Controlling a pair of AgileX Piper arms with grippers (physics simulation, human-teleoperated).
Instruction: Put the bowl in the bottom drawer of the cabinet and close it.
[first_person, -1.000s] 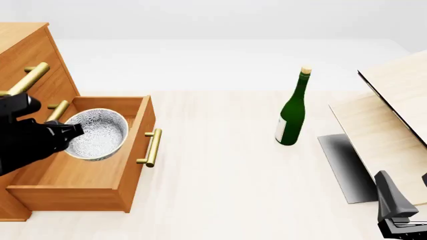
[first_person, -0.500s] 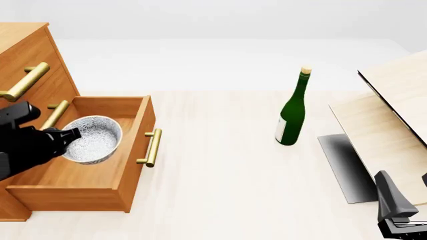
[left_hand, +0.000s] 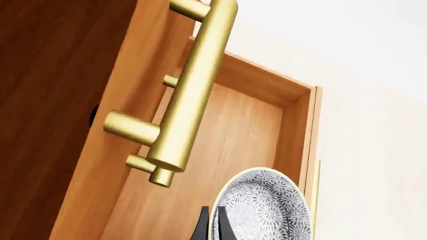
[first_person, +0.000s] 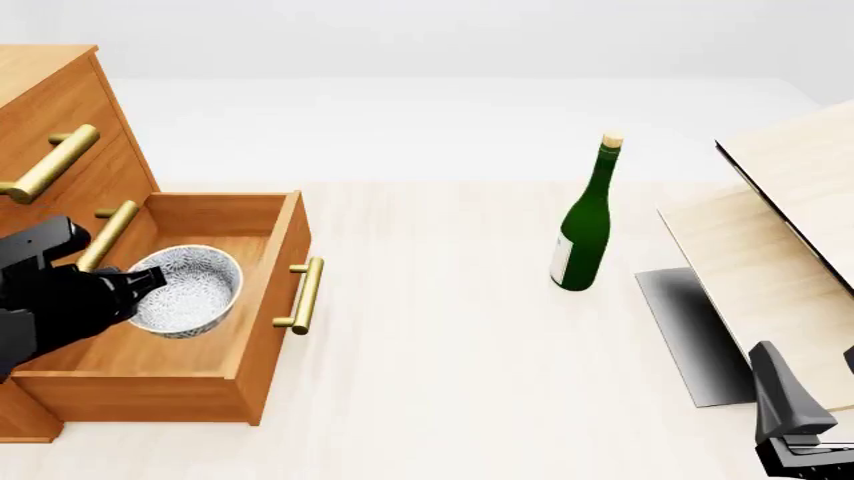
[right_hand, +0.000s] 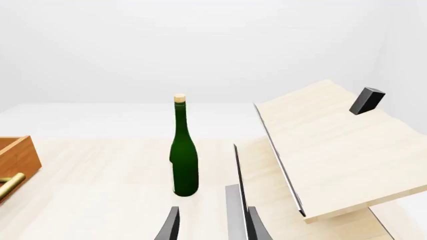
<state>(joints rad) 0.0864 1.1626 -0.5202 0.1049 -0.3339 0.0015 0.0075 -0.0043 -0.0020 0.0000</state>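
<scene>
Front view: left tool (first_person: 134, 284) grips the bowl (first_person: 187, 291) by its rim
Bowl hangs tilted inside the open bottom drawer (first_person: 254, 330) of the cabinet (first_person: 47, 110), frame's lower left; right tool (right_hand: 208, 223) parted, empty

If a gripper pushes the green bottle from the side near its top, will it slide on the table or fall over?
The green bottle stands upright, tall and narrow on a small base, so a push near its cork would probably tip it rather than slide it. Once down, its round body would likely roll on the table. It looks like glass, so probably stiff, smooth and rather slippery for the fingers.
</scene>
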